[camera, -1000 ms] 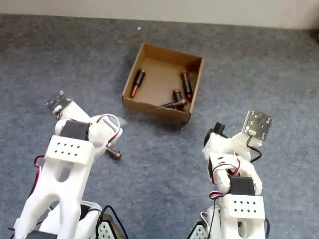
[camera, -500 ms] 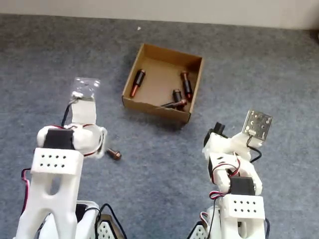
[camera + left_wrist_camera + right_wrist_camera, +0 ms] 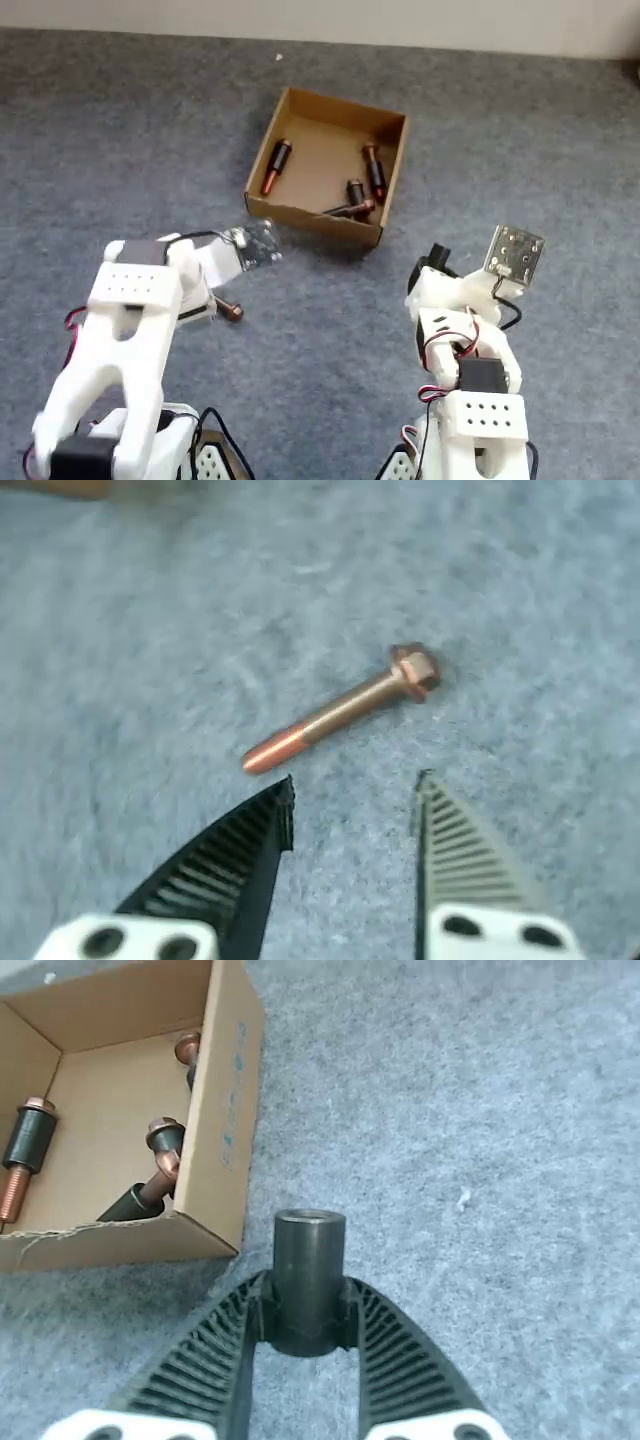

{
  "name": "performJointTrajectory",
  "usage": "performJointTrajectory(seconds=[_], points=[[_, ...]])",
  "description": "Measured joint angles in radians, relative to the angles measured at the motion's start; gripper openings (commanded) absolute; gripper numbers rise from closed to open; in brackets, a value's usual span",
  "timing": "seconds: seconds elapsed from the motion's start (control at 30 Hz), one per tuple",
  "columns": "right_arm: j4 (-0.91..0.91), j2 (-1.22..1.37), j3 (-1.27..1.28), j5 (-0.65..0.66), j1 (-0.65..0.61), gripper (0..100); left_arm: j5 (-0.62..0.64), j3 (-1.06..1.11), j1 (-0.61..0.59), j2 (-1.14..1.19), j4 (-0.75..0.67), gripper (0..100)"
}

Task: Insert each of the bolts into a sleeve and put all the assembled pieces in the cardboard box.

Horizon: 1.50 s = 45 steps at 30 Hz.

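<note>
A copper bolt (image 3: pixel 340 708) lies loose on the grey carpet, its head (image 3: pixel 231 311) showing beside the left arm in the high view. My left gripper (image 3: pixel 355 783) hangs open just short of the bolt, not touching it. My right gripper (image 3: pixel 306 1288) is shut on a black sleeve (image 3: pixel 310 1245), held upright with its open bore showing, near the front right corner of the cardboard box (image 3: pixel 225 1110). The cardboard box (image 3: pixel 300 213) holds several assembled pieces, among them one at the left (image 3: pixel 276 165) and one at the right (image 3: pixel 374 170).
Grey carpet covers the whole table. The left arm's white body (image 3: pixel 135 300) hides part of the bolt from above. The right arm (image 3: pixel 465 320) stands to the front right of the box. A pale wall edge runs along the back.
The left arm's wrist turned and came down toward the bolt. The bolt, the box and the right arm with its sleeve have stayed put.
</note>
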Motion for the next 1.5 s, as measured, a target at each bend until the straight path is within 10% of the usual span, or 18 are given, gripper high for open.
performJointTrajectory(seconds=[0.47, 1.07, 1.5], points=[[-0.015, 0.0, 0.0, 0.0, 0.0, 0.4, -0.169, -0.242, 0.11, 0.414, -0.003, 25], [-0.015, 0.0, 0.0, 0.0, 0.0, 0.4, -0.216, -0.308, 0.117, 0.6, 0.009, 1], [-0.015, 0.0, 0.0, 0.0, 0.0, 0.4, 0.043, -0.201, 0.115, 0.308, 0.043, 1]])
